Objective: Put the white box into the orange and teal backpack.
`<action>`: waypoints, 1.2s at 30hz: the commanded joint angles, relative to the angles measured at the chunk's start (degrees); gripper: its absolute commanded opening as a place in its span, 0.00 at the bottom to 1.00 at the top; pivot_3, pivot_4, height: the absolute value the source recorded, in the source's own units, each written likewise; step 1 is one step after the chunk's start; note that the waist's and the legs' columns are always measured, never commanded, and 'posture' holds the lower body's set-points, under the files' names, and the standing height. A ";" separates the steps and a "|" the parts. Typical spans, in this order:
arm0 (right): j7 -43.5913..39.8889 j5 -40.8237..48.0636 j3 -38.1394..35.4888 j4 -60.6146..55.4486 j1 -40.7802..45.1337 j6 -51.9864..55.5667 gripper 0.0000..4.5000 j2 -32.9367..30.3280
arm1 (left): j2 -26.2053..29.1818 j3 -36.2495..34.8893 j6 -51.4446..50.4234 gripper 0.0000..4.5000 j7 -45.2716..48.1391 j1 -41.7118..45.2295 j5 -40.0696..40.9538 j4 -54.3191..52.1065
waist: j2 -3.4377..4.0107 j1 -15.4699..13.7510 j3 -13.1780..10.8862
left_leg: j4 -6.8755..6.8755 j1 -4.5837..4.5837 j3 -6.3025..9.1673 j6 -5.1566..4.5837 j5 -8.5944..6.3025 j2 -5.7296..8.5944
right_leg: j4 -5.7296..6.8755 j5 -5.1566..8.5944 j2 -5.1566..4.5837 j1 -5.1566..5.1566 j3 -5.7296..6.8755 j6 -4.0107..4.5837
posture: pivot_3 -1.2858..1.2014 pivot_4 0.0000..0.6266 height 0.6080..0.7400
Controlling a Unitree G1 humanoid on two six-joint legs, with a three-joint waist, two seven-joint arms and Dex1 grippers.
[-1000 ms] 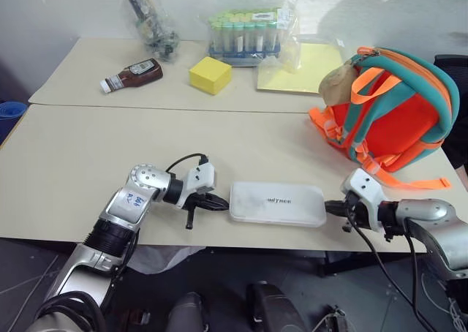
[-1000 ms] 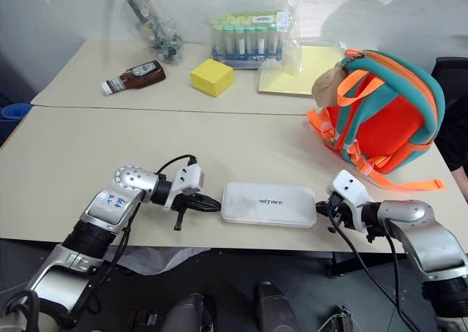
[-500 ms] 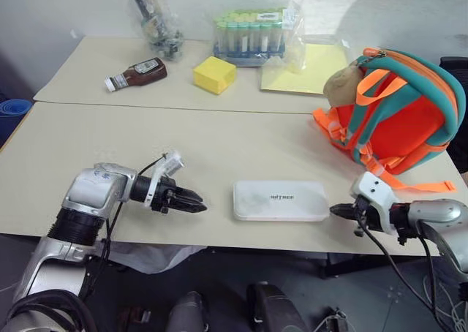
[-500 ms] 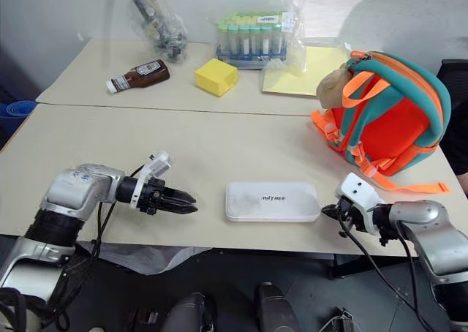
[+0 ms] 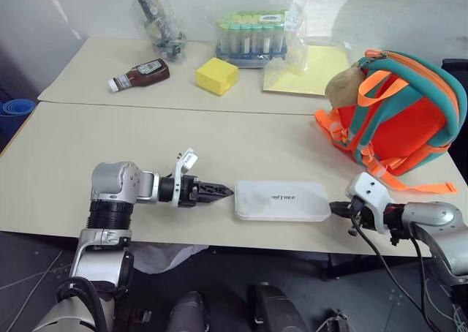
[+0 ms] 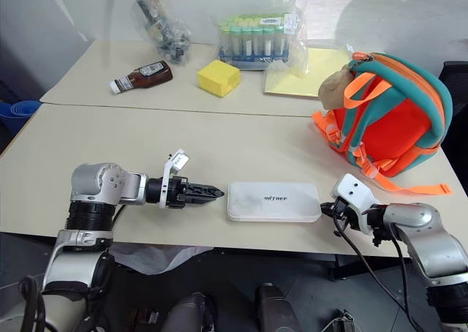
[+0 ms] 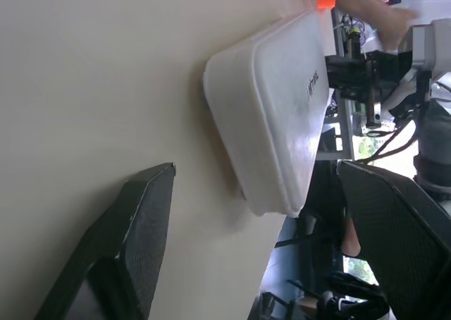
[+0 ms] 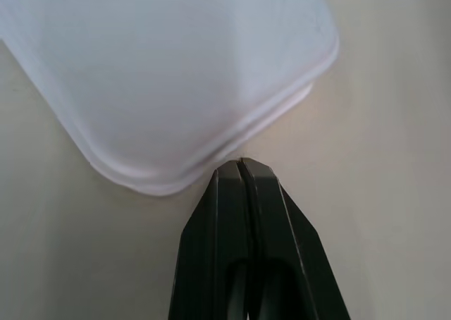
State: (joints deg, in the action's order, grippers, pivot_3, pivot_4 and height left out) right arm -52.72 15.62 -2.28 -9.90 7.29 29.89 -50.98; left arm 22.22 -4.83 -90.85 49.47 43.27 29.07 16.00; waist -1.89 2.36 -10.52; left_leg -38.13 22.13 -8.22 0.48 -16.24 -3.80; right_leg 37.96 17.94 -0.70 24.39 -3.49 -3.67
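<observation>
Flat white rounded-corner box (image 5: 282, 201) lies on the beige table (image 5: 66, 149) near its front edge, between both arms; bright orange and teal backpack (image 5: 395, 120) stands behind, right. Left gripper (image 5: 221, 191) reaches level toward the box's left end, fingers spread apart; right gripper (image 5: 336, 208), fingers pressed together, meets its right end.

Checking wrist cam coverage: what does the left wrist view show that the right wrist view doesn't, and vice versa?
Left wrist view: the left gripper with fingers spread wide, short of the flat white rounded box, its dark lettering, and beyond it the right gripper at the box's far end.

Right wrist view: the right gripper with fingers pressed shut, its tip at the box's rim.

Both: the white box lying flat on the beige tabletop, unheld.
</observation>
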 commanded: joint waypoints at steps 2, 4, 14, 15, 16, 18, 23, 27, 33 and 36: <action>0.61 -0.23 0.29 -0.87 0.96 -0.76 0.00 1.35 | -5.28 2.05 -1.65 0.86 -4.95 -0.73 3.75 -0.12 | 0.00 -0.48 0.01 | 0.00 0.00 0.00 0.02 -0.01 -0.01 | -0.01 0.00 -0.04 0.00 0.01 0.00 | 0.52 0.24 1.00; 0.72 -0.44 0.65 -0.89 1.46 -0.61 0.00 1.89 | -7.38 2.35 -1.65 0.86 -6.08 -0.15 4.89 0.57 | 0.00 -0.73 0.01 | -0.01 0.01 0.00 0.03 0.00 -0.01 | -0.01 0.00 -0.05 0.00 0.02 0.00 | 0.52 0.24 1.00; 2.01 -1.13 1.08 -3.09 -0.39 0.28 0.00 3.16 | -10.60 -3.52 -0.02 0.59 -8.29 5.14 6.39 6.47 | 0.00 -0.45 0.00 | 0.00 0.03 -0.02 0.10 0.00 0.01 | -0.01 0.00 0.03 0.06 -0.01 0.00 | 0.52 0.24 1.00; 2.16 -1.02 0.91 -3.44 -0.78 0.35 0.00 3.26 | -10.40 -3.99 -0.21 0.53 -8.07 5.46 6.84 6.58 | 0.00 -0.40 0.00 | 0.01 0.03 -0.03 0.14 -0.01 0.01 | 0.00 0.00 0.06 0.06 -0.01 0.01 | 0.52 0.24 1.00; 2.42 -0.71 0.60 -3.73 -1.10 0.48 0.00 3.54 | -10.42 -4.57 -0.23 0.44 -7.88 5.73 7.25 6.67 | 0.00 -0.37 0.00 | 0.01 0.02 -0.02 0.18 -0.01 0.00 | 0.00 0.01 0.09 0.06 0.00 0.02 | 0.52 0.24 1.00; 3.14 -0.20 -0.08 -4.32 -1.67 0.60 0.00 4.17 | -10.85 -5.39 0.04 0.32 -7.95 6.00 7.82 6.86 | 0.00 -0.40 0.00 | 0.03 0.02 -0.01 0.21 0.00 -0.03 | 0.00 0.02 0.10 0.06 0.03 0.04 | 0.52 0.24 1.00; 7.37 0.98 -3.84 -7.83 -3.76 0.83 0.00 7.34 | -11.49 -6.82 -0.52 0.28 -7.51 5.80 9.89 4.24 | 0.00 -0.39 0.00 | 0.03 0.02 -0.03 0.22 0.00 -0.02 | 0.00 0.02 0.09 0.06 0.01 0.03 | 0.52 0.24 1.00; 10.46 7.74 -13.62 -14.50 -6.64 7.94 0.12 9.36 | -9.32 -9.13 -0.95 0.28 -7.22 5.62 11.41 1.54 | 0.02 -0.46 -0.01 | 0.05 0.06 -0.03 0.25 0.02 -0.08 | 0.04 0.02 0.06 0.13 -0.01 0.03 | 0.52 0.24 1.00; 17.45 15.90 -28.72 -17.91 -5.73 16.92 0.57 10.88 | -1.74 -17.32 0.72 0.28 -6.58 7.07 13.85 1.29 | 0.01 -0.02 -0.01 | 0.07 0.02 -0.05 0.27 0.02 -0.10 | 0.04 0.01 0.09 0.12 -0.01 0.04 | 0.52 0.24 1.00; 22.23 17.19 -30.67 -14.49 0.37 18.77 0.80 11.77 | 2.90 -21.37 0.80 0.28 -4.90 6.86 16.73 -0.44 | 0.02 0.82 -0.03 | 0.10 0.04 -0.06 0.30 0.04 -0.15 | 0.06 -0.01 0.09 0.17 -0.01 0.08 | 0.52 0.24 1.00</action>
State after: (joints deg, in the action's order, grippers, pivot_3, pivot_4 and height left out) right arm -32.84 31.41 -31.18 -24.45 5.89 48.06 -39.51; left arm 24.44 -23.65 -90.52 42.06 48.64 41.71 18.39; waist -1.87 3.18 -10.54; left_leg -38.01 22.14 -8.27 0.78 -16.20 -3.93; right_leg 38.01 17.93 -0.62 24.54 -3.48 -3.58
